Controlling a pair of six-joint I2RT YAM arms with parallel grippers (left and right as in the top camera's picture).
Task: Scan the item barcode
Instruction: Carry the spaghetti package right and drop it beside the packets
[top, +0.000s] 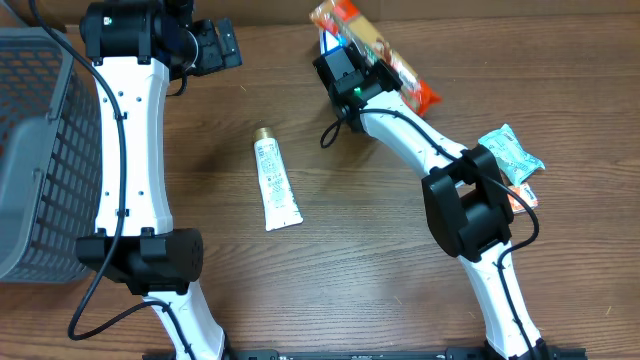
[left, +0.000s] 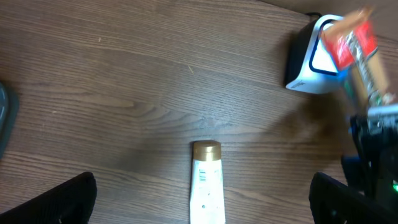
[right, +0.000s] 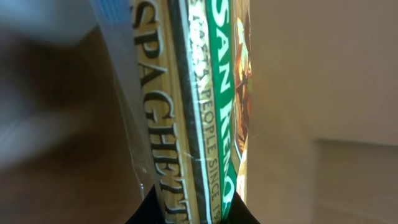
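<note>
A long spaghetti package (top: 375, 50) with red ends is held near the table's far edge. My right gripper (top: 368, 70) is shut on its lower part. In the right wrist view the fingers (right: 149, 208) pinch the package (right: 199, 93) edge-on, its lettering facing the camera. The package (left: 360, 56) hangs tilted just in front of a small white and black scanner (left: 311, 59), which shows as a blue-white sliver (top: 328, 42) beside it from overhead. My left gripper (top: 228, 45) stands open and holds nothing at the far left, above the wood, with its fingers (left: 68, 199) spread wide.
A white tube (top: 275, 180) with a gold cap lies mid-table, in line with the left gripper's gap (left: 206, 183). A grey wire basket (top: 40, 150) fills the left edge. A teal packet (top: 510, 155) lies at the right behind the right arm's elbow.
</note>
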